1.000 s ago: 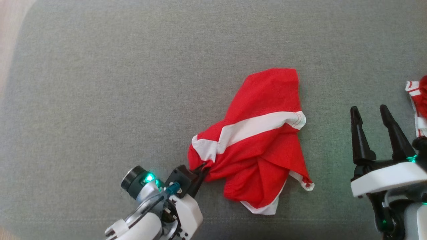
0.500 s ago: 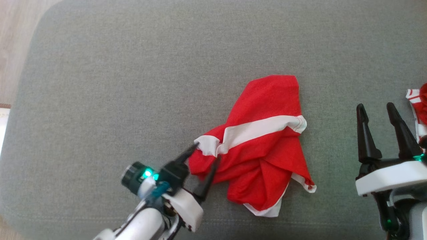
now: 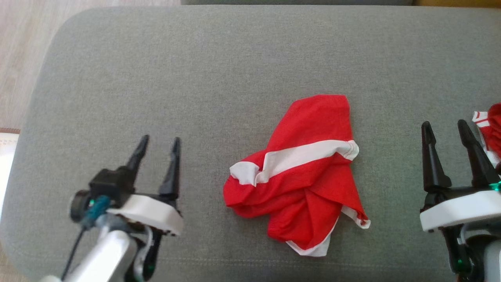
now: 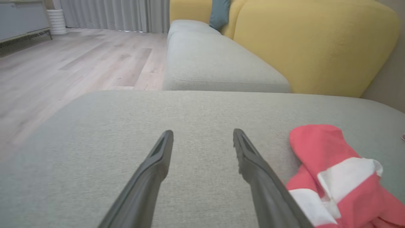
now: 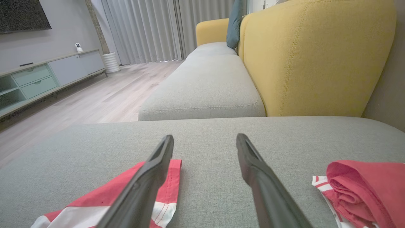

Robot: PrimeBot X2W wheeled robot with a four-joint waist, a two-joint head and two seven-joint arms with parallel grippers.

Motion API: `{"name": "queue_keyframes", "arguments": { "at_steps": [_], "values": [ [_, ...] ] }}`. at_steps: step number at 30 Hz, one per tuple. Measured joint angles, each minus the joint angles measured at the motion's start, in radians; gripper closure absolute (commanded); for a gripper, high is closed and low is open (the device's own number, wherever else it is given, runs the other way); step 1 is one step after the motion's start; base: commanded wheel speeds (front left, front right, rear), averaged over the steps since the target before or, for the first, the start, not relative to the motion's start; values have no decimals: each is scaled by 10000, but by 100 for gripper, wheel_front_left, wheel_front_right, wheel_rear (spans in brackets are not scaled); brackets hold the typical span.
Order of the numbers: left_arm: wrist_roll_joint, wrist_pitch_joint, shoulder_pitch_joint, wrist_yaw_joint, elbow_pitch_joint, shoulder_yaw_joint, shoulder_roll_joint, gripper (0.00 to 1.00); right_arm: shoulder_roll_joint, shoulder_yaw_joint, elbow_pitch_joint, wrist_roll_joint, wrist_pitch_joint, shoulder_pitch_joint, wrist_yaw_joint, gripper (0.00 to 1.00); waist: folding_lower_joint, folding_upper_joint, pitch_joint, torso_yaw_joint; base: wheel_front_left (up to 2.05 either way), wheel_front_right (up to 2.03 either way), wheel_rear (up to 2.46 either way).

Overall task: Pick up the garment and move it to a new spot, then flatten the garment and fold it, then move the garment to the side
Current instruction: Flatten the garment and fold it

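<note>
Red-and-white garment [image 3: 301,176] lies crumpled on the grey cushion [image 3: 156,78]; flattening, folding and setting aside remain; left end effector [image 3: 161,138] and right end effector [image 3: 444,123] open, empty

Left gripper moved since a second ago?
Yes. The left gripper released the garment and pulled away leftward; bare cushion now separates them.

Living room — yellow sofa [image 5: 316,57], curtains [image 5: 142,28], TV cabinet [image 5: 47,76].

Garment [image 3: 309,184] red, white bands; seat cushion [image 3: 195,78] grey; backrest [image 5: 310,57] mustard yellow.
</note>
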Motion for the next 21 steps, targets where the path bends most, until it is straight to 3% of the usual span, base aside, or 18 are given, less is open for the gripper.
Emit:
{"name": "queue_keyframes", "arguments": {
  "at_steps": [7,21],
  "values": [
    [-40,-10,211,79,-247,583,470,0,0,4,-86,-82,92,195,0,0,0,0,-23,-54,0,0,0],
    [-29,-10,275,77,-380,633,510,0,0,8,-67,-79,132,185,0,0,0,0,67,-127,0,0,0]
  ]
}}
